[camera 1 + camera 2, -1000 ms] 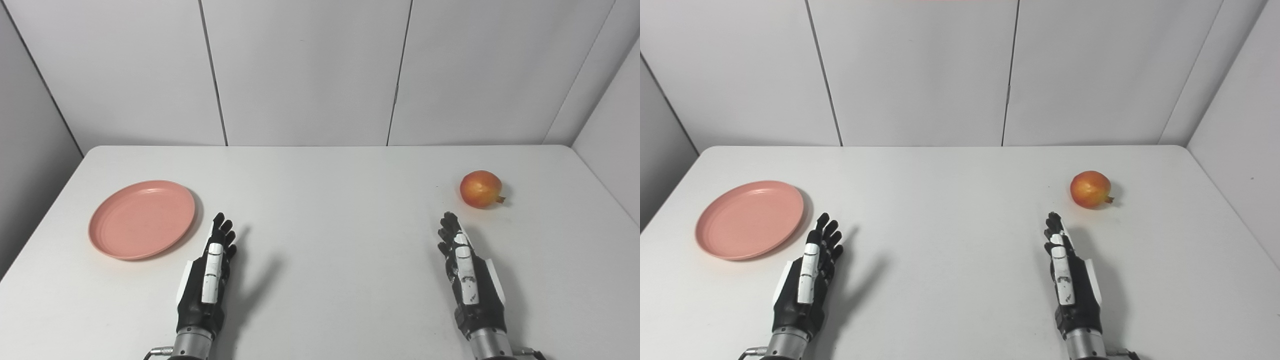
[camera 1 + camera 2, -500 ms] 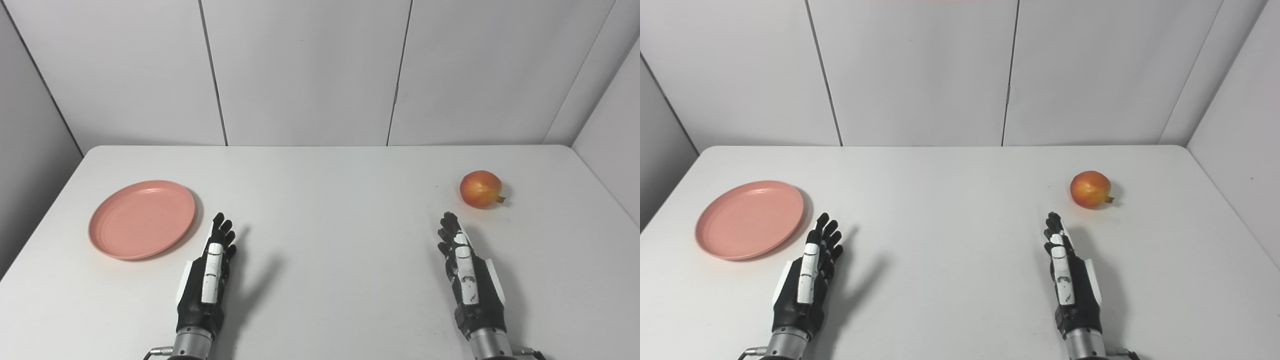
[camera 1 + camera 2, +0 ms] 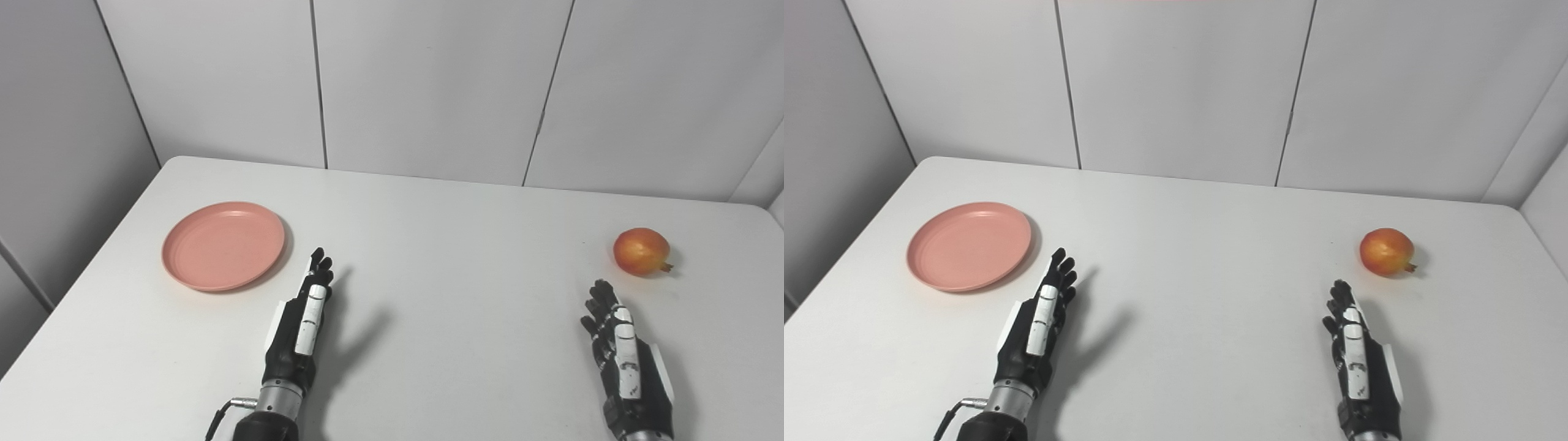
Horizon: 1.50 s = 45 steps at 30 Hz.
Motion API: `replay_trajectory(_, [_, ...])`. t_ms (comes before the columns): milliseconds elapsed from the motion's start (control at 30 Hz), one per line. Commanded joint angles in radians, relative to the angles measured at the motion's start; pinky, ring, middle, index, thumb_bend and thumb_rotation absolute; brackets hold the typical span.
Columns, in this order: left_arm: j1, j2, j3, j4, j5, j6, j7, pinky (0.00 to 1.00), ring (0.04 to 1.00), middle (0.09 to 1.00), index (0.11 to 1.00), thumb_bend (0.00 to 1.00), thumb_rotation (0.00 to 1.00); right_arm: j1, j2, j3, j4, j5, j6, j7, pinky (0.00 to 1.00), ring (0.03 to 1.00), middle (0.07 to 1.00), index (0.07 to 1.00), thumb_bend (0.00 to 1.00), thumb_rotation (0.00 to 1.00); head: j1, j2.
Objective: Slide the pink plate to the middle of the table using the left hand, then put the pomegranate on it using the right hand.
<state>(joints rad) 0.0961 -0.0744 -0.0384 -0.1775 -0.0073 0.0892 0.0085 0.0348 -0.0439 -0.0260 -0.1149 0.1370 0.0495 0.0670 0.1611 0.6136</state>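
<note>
Pink plate (image 3: pixel 223 245), round, at ten o'clock on desk (image 3: pixel 429 245); red-orange pomegranate (image 3: pixel 640 252) at three; left hand (image 3: pixel 300 324), right hand (image 3: pixel 625 361) released, empty; views alike.

I saw a matt round pink plastic plate (image 3: pixel 223 245), a smooth waxy red-orange pomegranate (image 3: pixel 640 252), on a matt white table (image 3: pixel 441 245).
</note>
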Motion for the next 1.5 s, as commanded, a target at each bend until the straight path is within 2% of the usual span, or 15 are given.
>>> replay_trajectory(0, [0.044,-0.033,-0.010,0.006,0.010,-0.036,0.015,1.00,1.000,1.000,1.000,0.68,1.00,-0.021,-0.019,-0.022,0.018,0.021,-0.051,0.013,1.00,0.988,0.971,0.944,0.61,1.00,0.027,-0.017])
replay_trajectory(133, [0.038,-0.047,-0.025,0.034,0.015,-0.058,0.039,1.00,0.998,0.999,1.000,0.66,1.00,-0.025,-0.029,-0.037,0.054,0.035,-0.072,0.025,1.00,0.985,0.970,0.949,0.60,1.00,0.054,-0.046])
replay_trajectory(167, [0.036,-0.048,-0.029,0.045,0.016,-0.067,0.043,1.00,1.000,0.999,1.000,0.66,1.00,-0.027,-0.029,-0.041,0.066,0.036,-0.081,0.025,1.00,0.982,0.967,0.947,0.60,1.00,0.066,-0.065])
replay_trajectory(200, [0.035,-0.048,-0.032,0.052,0.016,-0.074,0.046,1.00,1.000,0.997,1.000,0.67,1.00,-0.028,-0.029,-0.044,0.074,0.038,-0.088,0.025,1.00,0.979,0.964,0.944,0.60,1.00,0.066,-0.065])
replay_trajectory(233, [0.034,-0.049,-0.034,0.062,0.015,-0.084,0.048,1.00,1.000,0.997,1.000,0.67,1.00,-0.028,-0.030,-0.045,0.086,0.038,-0.099,0.028,1.00,0.978,0.963,0.944,0.60,1.00,0.079,-0.084])
replay_trajectory(267, [0.033,-0.049,-0.036,0.070,0.014,-0.091,0.050,1.00,1.000,0.998,1.000,0.66,1.00,-0.029,-0.030,-0.046,0.094,0.037,-0.107,0.029,1.00,0.978,0.963,0.945,0.61,1.00,0.079,-0.084])
replay_trajectory(300, [0.032,-0.050,-0.038,0.077,0.015,-0.095,0.053,1.00,1.000,0.998,1.000,0.66,1.00,-0.029,-0.032,-0.045,0.104,0.037,-0.115,0.032,1.00,0.978,0.963,0.945,0.61,1.00,0.091,-0.105])
replay_trajectory(600, [0.030,-0.043,-0.045,0.131,0.013,-0.143,0.065,1.00,1.000,1.000,1.000,0.61,1.00,-0.032,-0.025,-0.048,0.166,0.041,-0.173,0.043,1.00,0.982,0.967,0.955,0.59,1.00,0.089,-0.172])
replay_trajectory(833, [0.027,-0.037,-0.042,0.152,0.016,-0.161,0.070,1.00,0.999,0.993,1.000,0.59,1.00,-0.037,-0.025,-0.041,0.197,0.035,-0.205,0.050,1.00,0.985,0.975,0.960,0.58,1.00,0.076,-0.193])
replay_trajectory(967, [0.025,-0.034,-0.032,0.165,-0.005,-0.182,0.062,1.00,1.000,1.000,1.000,0.63,1.00,-0.039,-0.024,-0.038,0.212,0.033,-0.210,0.052,1.00,0.981,0.972,0.958,0.58,1.00,0.063,-0.203])
replay_trajectory(1300, [0.001,-0.030,-0.019,0.140,-0.060,-0.209,0.042,1.00,1.000,1.000,1.000,0.66,0.99,-0.031,-0.019,-0.042,0.210,0.031,-0.231,0.048,1.00,0.973,0.961,0.938,0.64,0.99,0.052,-0.195])
replay_trajectory(1467, [-0.020,-0.023,-0.009,0.067,-0.085,-0.173,0.038,1.00,0.992,1.000,1.000,0.68,1.00,-0.018,-0.013,-0.043,0.187,0.033,-0.217,0.042,1.00,0.971,0.957,0.939,0.68,0.96,0.032,-0.180])
